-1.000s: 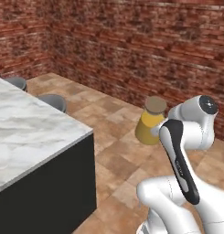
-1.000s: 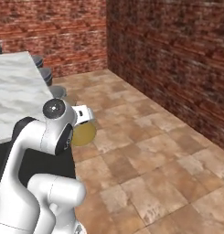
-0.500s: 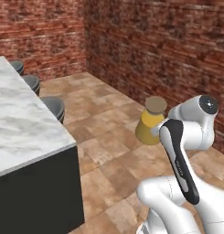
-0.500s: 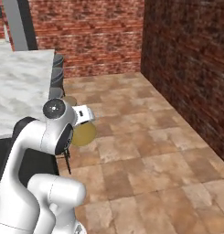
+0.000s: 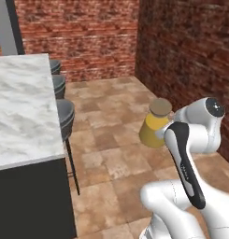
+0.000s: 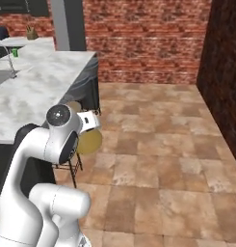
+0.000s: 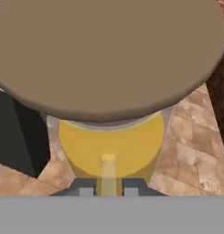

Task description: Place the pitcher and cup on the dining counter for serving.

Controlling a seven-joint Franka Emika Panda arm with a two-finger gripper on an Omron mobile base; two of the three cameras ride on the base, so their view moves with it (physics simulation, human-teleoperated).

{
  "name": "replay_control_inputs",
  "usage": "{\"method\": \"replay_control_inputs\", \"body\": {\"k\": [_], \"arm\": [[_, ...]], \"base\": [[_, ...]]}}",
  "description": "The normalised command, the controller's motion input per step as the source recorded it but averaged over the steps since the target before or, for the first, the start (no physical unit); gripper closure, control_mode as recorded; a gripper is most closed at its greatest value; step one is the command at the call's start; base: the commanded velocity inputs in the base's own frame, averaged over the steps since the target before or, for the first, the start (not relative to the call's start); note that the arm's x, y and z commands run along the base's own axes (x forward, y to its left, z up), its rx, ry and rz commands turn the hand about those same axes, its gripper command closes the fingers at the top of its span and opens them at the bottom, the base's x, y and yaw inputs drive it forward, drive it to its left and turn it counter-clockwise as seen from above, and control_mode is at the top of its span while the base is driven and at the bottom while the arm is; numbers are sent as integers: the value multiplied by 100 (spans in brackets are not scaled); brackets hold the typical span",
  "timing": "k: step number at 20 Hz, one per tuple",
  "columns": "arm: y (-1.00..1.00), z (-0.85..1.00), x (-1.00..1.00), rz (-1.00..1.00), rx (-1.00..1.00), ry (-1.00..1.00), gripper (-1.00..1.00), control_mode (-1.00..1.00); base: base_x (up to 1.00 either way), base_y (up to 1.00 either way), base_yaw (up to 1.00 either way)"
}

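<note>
The pitcher hangs in the air over the tiled floor, yellow liquid in clear glass under a round brown lid. My gripper is shut on its handle, with the dark fingertips either side. From the right, the pitcher shows partly behind my white arm, beside the dining counter. That counter is a long veined marble top on a dark base. A small green cup stands far back left on marble; which top it is on I cannot tell.
Grey bar stools line the counter's side. A sink and faucet sit in the counter. A plant stands at the back. Brick walls close the room ahead and to the right. Tiled floor lies open between.
The whole picture has swung, so the base has turned: the counter and stools now run further into view. The arm holds the pitcher in the same pose.
</note>
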Motion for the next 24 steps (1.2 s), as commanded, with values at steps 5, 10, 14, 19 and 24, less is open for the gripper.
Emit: {"method": "replay_control_inputs", "body": {"k": [5, 10, 14, 19, 24], "arm": [[0, 0, 0, 0, 0, 0, 100, 100], [0, 0, 0, 0, 0, 0, 100, 100], [0, 0, 0, 0, 0, 0, 100, 100], [0, 0, 0, 0, 0, 0, 100, 100], [0, 0, 0, 0, 0, 0, 100, 100]], "base": [[85, -66, 54], [84, -65, 55], [75, -63, 57], [70, -56, 61], [64, -55, 62]]}}
